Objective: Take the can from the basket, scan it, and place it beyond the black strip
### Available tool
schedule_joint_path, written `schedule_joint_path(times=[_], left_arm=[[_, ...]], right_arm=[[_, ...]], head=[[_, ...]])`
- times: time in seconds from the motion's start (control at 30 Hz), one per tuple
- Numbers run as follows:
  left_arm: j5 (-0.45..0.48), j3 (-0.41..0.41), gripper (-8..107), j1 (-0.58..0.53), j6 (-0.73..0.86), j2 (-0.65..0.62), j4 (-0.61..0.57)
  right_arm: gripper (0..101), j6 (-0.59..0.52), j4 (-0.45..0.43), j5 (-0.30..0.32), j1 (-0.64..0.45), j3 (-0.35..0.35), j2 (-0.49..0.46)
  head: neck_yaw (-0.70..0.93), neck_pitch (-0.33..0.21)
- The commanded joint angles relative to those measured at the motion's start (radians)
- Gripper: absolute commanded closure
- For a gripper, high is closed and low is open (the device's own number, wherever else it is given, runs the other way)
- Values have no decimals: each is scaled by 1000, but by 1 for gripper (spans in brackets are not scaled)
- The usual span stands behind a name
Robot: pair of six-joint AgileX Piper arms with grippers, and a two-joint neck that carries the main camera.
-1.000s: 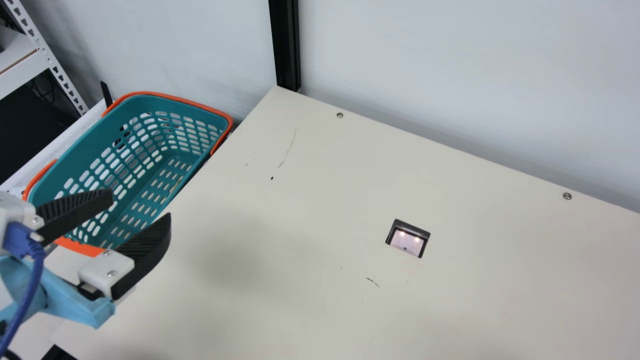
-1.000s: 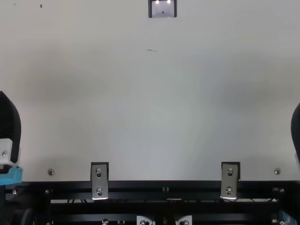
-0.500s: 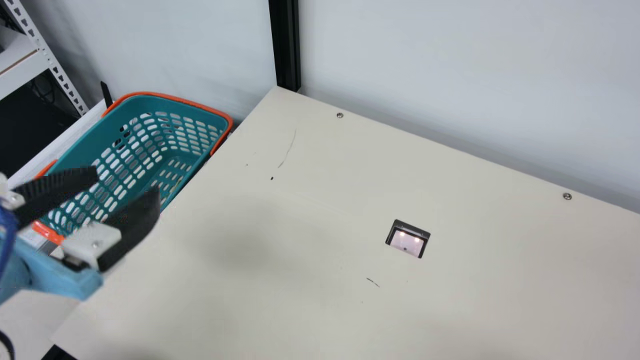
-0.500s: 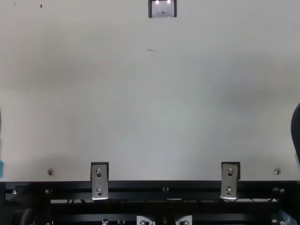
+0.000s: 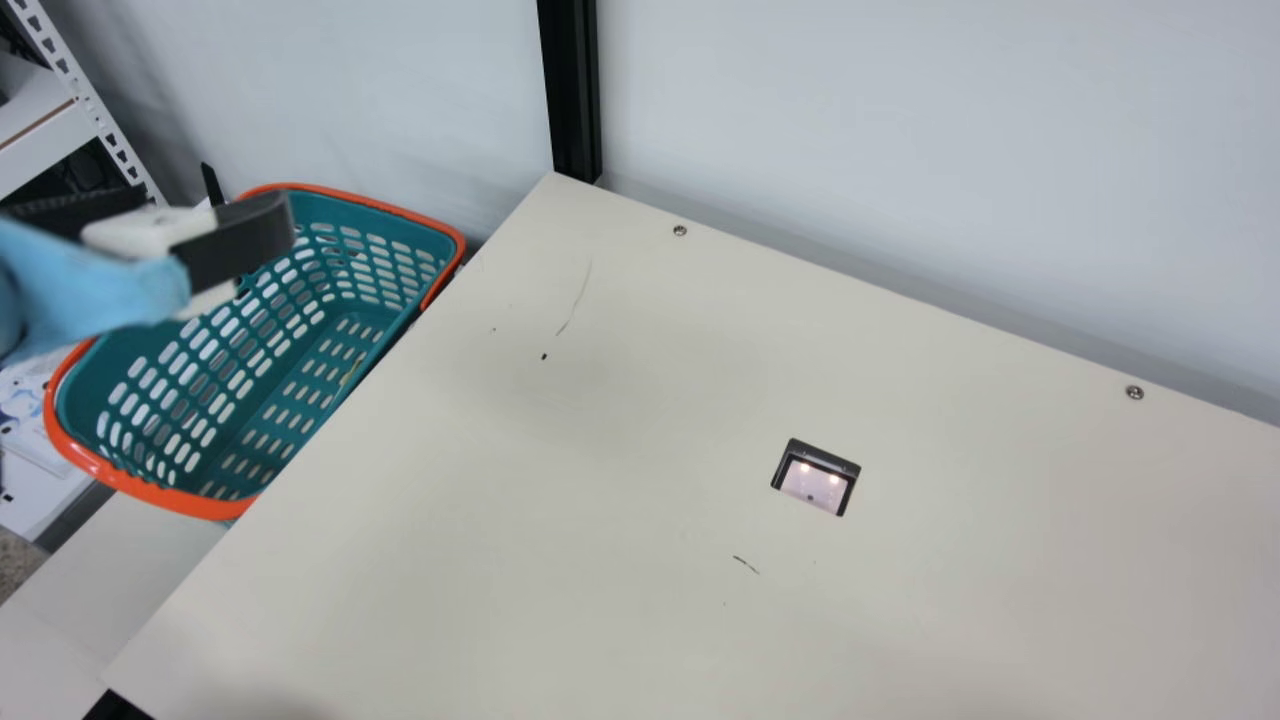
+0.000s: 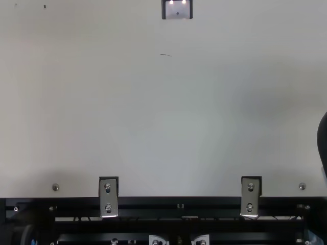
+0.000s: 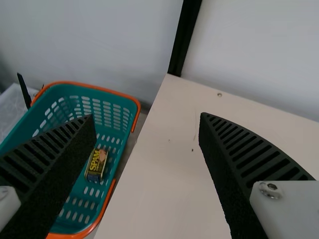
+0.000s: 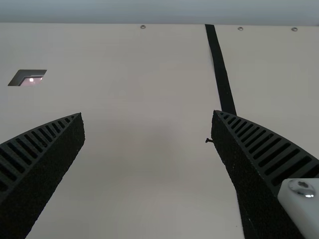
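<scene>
My left gripper (image 5: 215,208) is open at the main view's left, above the far-left side of the teal basket (image 5: 300,350). In the left wrist view, nothing is between the fingers of the left gripper (image 7: 147,115); the yellow-and-blue can (image 7: 96,163) lies on the floor of the basket (image 7: 79,199), beyond one finger's tip. At the top view's right edge, part of my right gripper (image 6: 323,140) shows. The right wrist view has the right gripper (image 8: 148,113) open and empty over the table, one finger partly overlapping the black strip (image 8: 222,74).
The scanner window (image 5: 815,478) is set into the cream table (image 5: 620,600). The basket stands against the table's left edge, its orange rim and handles beside it. A black post (image 5: 572,90) rises at the table's far corner, and a white shelf (image 5: 40,110) stands at far left.
The left gripper has moved up and away toward the far side in the main view, uncovering the basket's near end, and has left the top view. The right gripper has stayed still.
</scene>
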Motion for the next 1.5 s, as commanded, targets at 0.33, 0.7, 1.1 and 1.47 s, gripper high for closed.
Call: schedule_joint_path(times=[0.33, 0.7, 1.1, 1.47], left_arm=[[96, -189, 9, 535, 745, 561, -437], [135, -295, 9, 559, 820, 828, -267], [116, -339, 9, 470, 808, 1036, -173], [45, -407, 9, 423, 807, 1215, -201]], right_arm=[[0, 0, 0, 0, 0, 0, 0], [0, 0, 0, 0, 0, 0, 0], [0, 0, 0, 0, 0, 0, 0], [0, 0, 0, 0, 0, 0, 0]], head=[[6, -34], [6, -34], [6, -34], [6, -34]])
